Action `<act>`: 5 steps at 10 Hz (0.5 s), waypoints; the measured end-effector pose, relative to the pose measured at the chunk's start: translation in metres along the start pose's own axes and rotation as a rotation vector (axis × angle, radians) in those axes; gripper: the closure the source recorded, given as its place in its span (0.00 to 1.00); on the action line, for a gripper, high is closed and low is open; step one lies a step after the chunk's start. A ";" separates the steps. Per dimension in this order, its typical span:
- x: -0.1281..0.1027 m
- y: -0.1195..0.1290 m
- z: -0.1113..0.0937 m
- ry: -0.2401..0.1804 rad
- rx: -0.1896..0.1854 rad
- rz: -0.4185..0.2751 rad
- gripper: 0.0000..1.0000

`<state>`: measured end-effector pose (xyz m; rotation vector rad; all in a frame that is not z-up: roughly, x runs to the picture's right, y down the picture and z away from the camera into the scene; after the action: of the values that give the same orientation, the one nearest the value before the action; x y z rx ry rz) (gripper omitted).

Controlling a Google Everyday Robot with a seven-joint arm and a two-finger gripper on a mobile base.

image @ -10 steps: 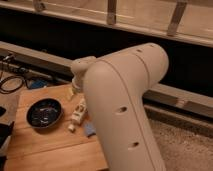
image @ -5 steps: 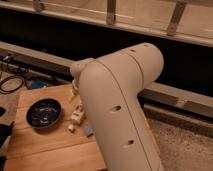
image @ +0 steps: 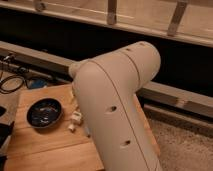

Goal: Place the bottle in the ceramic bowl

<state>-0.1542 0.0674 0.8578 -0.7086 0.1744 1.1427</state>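
1. The hand can be seen only in part. The robot's thick cream arm [image: 115, 110] fills the middle of the view and covers the rest of it. I judge it to be at the arm's left edge, close to the bottle. I cannot tell whether it is released, clenched or grasping anything.

2. The bottle [image: 75, 119] shows just at the arm's left edge. It is small and cream-white, and it rests on the wooden worktop [image: 45, 150] just right of the bowl. Its narrow end seems to point toward the near side. Part of it may be hidden by the arm.

3. The step in hand looks like securing the bottle, since it is not yet in the bowl. To do it well:
   - Close across the bottle's body, not its thin neck.
   - Lift it clear of the bowl's rim before moving left.
   - Lower it over the bowl's middle and let go close to the bottom, so it neither bounces nor rolls out.

4. The ceramic bowl [image: 44, 112] sits upright at the left of the worktop. It is dark and glossy, with pale reflections inside. Nothing appears to lie in it.

5. Far left, off the worktop, lies a coil of dark cable [image: 10, 82].
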 end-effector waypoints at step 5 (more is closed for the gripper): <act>0.027 -0.010 0.013 0.059 0.030 0.089 0.31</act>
<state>-0.1370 0.0932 0.8590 -0.7142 0.2751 1.2018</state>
